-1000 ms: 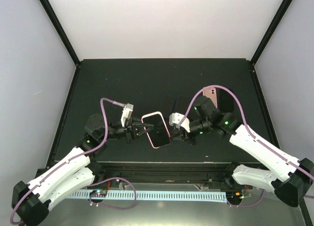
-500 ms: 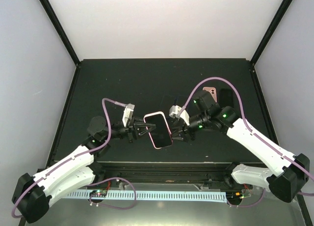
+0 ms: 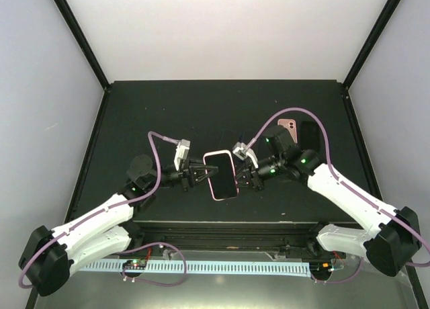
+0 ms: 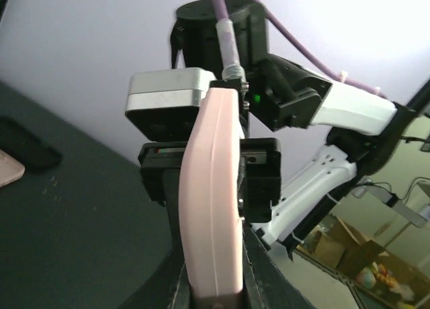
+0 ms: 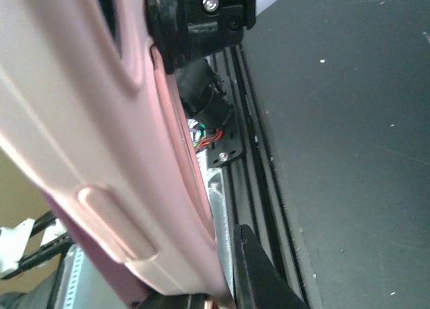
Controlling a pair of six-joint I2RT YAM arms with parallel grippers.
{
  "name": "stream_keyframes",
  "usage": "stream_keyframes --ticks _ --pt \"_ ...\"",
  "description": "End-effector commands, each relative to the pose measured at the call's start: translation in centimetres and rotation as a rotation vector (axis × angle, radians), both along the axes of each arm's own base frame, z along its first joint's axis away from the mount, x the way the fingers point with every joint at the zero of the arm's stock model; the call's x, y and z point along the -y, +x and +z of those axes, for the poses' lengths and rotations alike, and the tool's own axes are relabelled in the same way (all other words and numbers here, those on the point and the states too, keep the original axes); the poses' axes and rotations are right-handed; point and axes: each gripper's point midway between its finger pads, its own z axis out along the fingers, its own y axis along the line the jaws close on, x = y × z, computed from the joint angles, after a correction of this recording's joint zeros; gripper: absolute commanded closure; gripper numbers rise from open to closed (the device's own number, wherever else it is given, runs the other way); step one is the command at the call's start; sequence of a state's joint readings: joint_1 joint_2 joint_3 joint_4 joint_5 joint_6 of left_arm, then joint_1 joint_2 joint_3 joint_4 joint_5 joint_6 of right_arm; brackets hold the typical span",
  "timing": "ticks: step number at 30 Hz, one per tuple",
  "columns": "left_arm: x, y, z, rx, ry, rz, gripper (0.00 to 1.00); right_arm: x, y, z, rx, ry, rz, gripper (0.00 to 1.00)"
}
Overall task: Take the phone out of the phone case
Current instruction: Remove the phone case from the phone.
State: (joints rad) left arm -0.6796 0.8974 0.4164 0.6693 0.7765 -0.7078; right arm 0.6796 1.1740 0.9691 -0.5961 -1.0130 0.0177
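A phone with a dark screen sits in a pink phone case. Both grippers hold it above the black table near the front edge, screen up. My left gripper is shut on the case's left long edge. My right gripper grips the right long edge. In the left wrist view the pink case stands edge-on between my fingers, with the right gripper behind it. In the right wrist view the case's side and back fill the left, and one black finger lies against its base.
A second pink phone and a dark flat item lie at the back right of the table; both also show in the left wrist view. The table's front rail runs just below the held phone.
Both grippers have moved with the phone. The phone has shifted slightly right and turned from tilted to nearly straight.
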Motion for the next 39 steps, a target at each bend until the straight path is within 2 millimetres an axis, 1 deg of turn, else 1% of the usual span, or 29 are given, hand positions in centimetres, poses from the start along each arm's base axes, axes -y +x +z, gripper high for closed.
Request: stream_keyframes --ticks 1,2,4,5,6,8,9,11,13,15,16,17,19,21,24,27,29,30,31,34,37,39 --pt "0.6 3.8 -4.8 -0.132 0.2 0.189 0.91 -2.0 1.8 3.7 0.067 0.231 -0.069 0.99" --pt "0.2 5.0 -4.6 -0.126 0.219 0.256 0.83 -1.7 2.4 2.9 0.052 0.218 -0.105 0.99" --pt "-0.5 6.7 -3.8 -0.1 0.235 0.363 0.61 -1.5 3.5 1.1 0.003 0.176 -0.18 0.99" --pt "-0.9 7.3 -3.2 -0.084 0.233 0.408 0.53 -1.4 4.2 0.1 -0.018 0.15 -0.229 0.99" --pt "-1.4 8.0 -2.7 -0.065 0.234 0.46 0.47 -1.1 4.6 -1.0 -0.038 0.131 -0.271 0.99" --pt "-2.7 9.1 -1.7 -0.02 0.247 0.562 0.37 -0.6 5.2 -2.2 -0.038 0.118 -0.324 0.99" --pt "-3.4 9.6 -1.4 0.009 0.265 0.612 0.34 -0.4 5.4 -2.7 -0.036 0.117 -0.342 0.99" --pt "-4.5 10.2 -1.3 0.017 0.333 0.684 0.31 -0.1 5.6 -3.4 -0.039 0.125 -0.365 0.99" --pt "-5.6 10.8 -2.4 0.001 0.403 0.751 0.28 0.0 6.0 -3.9 -0.052 0.124 -0.378 0.99" --pt "-6.9 11.1 -4.0 -0.029 0.455 0.812 0.25 0.0 6.4 -4.4 -0.058 0.115 -0.393 0.99" --pt "-7.4 11.0 -4.6 -0.041 0.467 0.835 0.2 0.1 6.7 -4.6 -0.057 0.107 -0.408 0.99" --pt "-7.9 10.8 -5.1 -0.049 0.47 0.854 0.18 0.0 7.0 -4.9 -0.057 0.1 -0.42 0.99" --pt "-8.7 10.1 -5.3 -0.053 0.45 0.871 0.19 0.2 7.8 -5.3 -0.056 0.079 -0.457 0.99" --pt "-9.0 9.3 -5.5 -0.056 0.437 0.864 0.23 0.5 8.6 -5.8 -0.06 0.044 -0.505 0.99" --pt "-9.4 8.3 -6.6 -0.074 0.467 0.863 0.27 1.4 9.9 -6.9 -0.082 -0.005 -0.605 0.99" --pt "-9.1 7.5 -8.0 -0.083 0.512 0.861 0.3 2.1 10.7 -7.5 -0.108 -0.018 -0.658 0.99" --pt "-8.4 7.2 -8.7 -0.079 0.546 0.851 0.31 2.9 11.5 -8.1 -0.115 -0.051 -0.717 0.99" --pt "-7.8 7.0 -9.0 -0.068 0.564 0.84 0.31 3.6 12.2 -8.4 -0.116 -0.074 -0.766 0.99" --pt "-6.7 6.4 -9.2 -0.044 0.583 0.809 0.31 4.2 12.9 -8.5 -0.109 -0.082 -0.804 0.99" --pt "-4.4 5.7 -10.0 0.021 0.674 0.768 0.28 6.4 14.6 -8.2 -0.1 -0.075 -0.888 0.99" --pt "-2.1 5.4 -10.6 0.074 0.741 0.74 0.23 8.2 15.7 -8.3 -0.069 -0.093 -0.961 0.99" --pt "-0.6 5.4 -10.7 0.094 0.746 0.718 0.22 8.7 15.9 -8.1 -0.055 -0.098 -0.978 0.99"
